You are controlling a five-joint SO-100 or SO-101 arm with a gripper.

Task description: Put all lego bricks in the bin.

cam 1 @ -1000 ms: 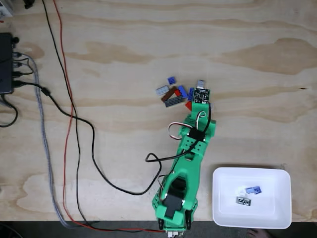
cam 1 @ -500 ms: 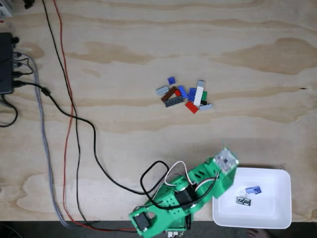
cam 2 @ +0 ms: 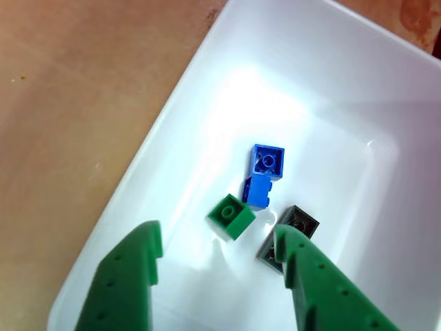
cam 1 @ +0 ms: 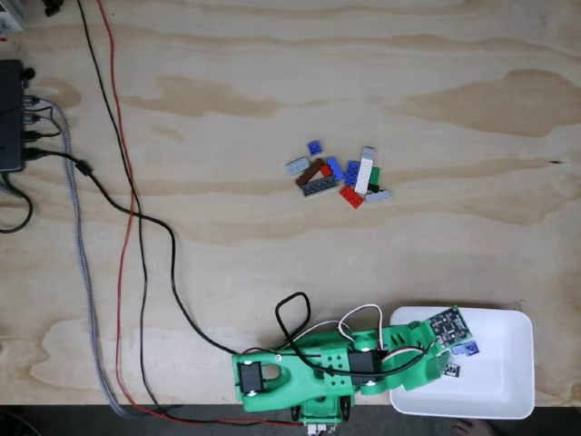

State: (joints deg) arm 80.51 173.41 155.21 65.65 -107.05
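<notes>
A cluster of lego bricks (cam 1: 338,173) in blue, grey, brown, red, green and white lies on the plywood at mid-table. The white bin (cam 1: 499,381) stands at the lower right of the fixed view. My green arm reaches over its left rim, with the gripper (cam 1: 447,329) above the bin's inside. In the other view the gripper (cam 2: 217,234) is open, with nothing between its fingers. Below the gap, on the bin (cam 2: 331,83) floor, are a small green brick (cam 2: 231,216), two blue bricks (cam 2: 265,160) and a dark grey brick (cam 2: 293,227).
Black, red and braided grey cables (cam 1: 136,236) run down the left side of the table to the arm's base. A black box (cam 1: 9,113) sits at the left edge. The table's front edge runs behind the bin's lower part.
The arm has swung from the brick cluster down and right to the bin. The gripper now hangs over the bin's inside.
</notes>
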